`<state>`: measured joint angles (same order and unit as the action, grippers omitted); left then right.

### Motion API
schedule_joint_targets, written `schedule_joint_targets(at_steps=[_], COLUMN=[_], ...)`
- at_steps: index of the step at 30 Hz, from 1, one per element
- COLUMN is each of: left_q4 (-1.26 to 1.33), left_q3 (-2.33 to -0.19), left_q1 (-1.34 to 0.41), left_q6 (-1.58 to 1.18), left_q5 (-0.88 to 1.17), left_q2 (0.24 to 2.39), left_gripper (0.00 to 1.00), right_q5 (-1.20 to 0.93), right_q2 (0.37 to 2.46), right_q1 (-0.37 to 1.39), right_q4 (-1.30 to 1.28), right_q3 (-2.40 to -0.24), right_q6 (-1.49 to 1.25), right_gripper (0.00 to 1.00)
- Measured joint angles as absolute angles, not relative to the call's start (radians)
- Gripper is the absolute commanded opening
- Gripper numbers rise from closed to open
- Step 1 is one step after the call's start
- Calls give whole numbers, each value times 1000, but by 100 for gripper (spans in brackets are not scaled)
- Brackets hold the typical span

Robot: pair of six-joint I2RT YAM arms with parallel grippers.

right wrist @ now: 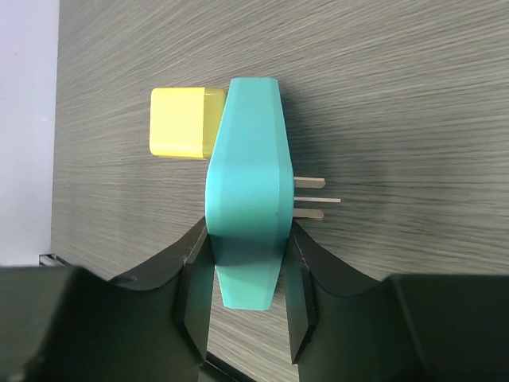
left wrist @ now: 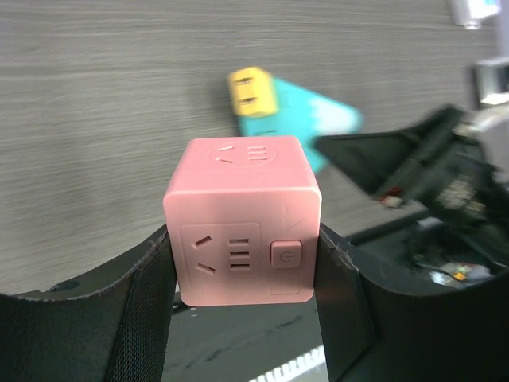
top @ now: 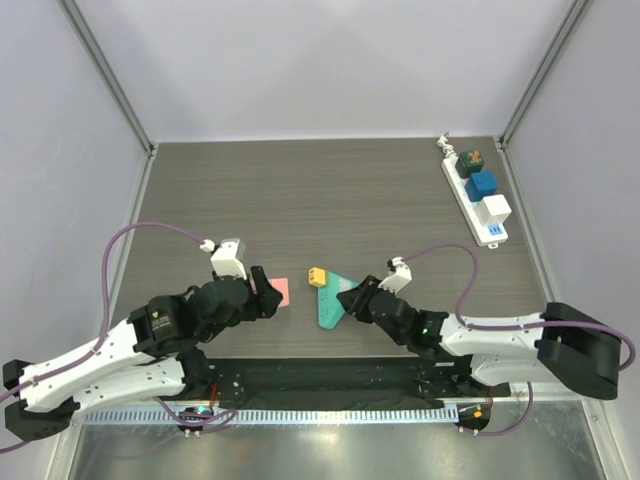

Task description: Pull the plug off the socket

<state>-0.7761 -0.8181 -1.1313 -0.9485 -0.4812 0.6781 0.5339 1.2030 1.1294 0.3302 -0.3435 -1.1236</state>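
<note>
At the near edge of the dark wood-grain table [top: 300, 190], the left claw [left wrist: 242, 274] pinches a pink cube [left wrist: 242, 227] between its two black fingers [left wrist: 147, 306]. The cube's upper and front faces show socket slots, with a small button beside the front ones.

Just to its right, the right claw [right wrist: 246, 278] is clamped on the narrow end of a teal wedge-shaped block [right wrist: 246, 179]. Thin metal prongs [right wrist: 314, 199] stick out of one flat side, and a small yellow block [right wrist: 181, 123] sits tight against the other. From above, the two claws point toward each other, near but apart, with the pink cube and the teal block between them.

Well beyond both, at the far right corner of the table, lies the power strip [top: 462, 180] – long, narrow and white, untouched by either arm. Three blocks sit in a row on it: a white one [top: 496, 210] nearest the blue label [top: 494, 232], a blue one [top: 481, 185] in the middle, and a dark green one [top: 472, 160] toward the far end, where a short knotted white cord [top: 446, 148] trails off. Pale walls [top: 330, 60] close in the table on three sides.
</note>
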Motion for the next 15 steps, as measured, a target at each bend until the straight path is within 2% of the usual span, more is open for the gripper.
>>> schedule_joint_targets(at_steps=[7, 15], left_q4=[-892, -809], left_q3=[-712, -640], left_q1=[-1131, -1083], left_q6=[-1020, -989], left_q5=[-577, -562], left_q2=[675, 801], left_gripper=[0, 0], right_q5=[493, 450], right_q2=[992, 939], right_q1=[1063, 1050], right_q4=[326, 318], right_q3=[-196, -172], right_q6=[-1098, -1059], right_gripper=[1, 1])
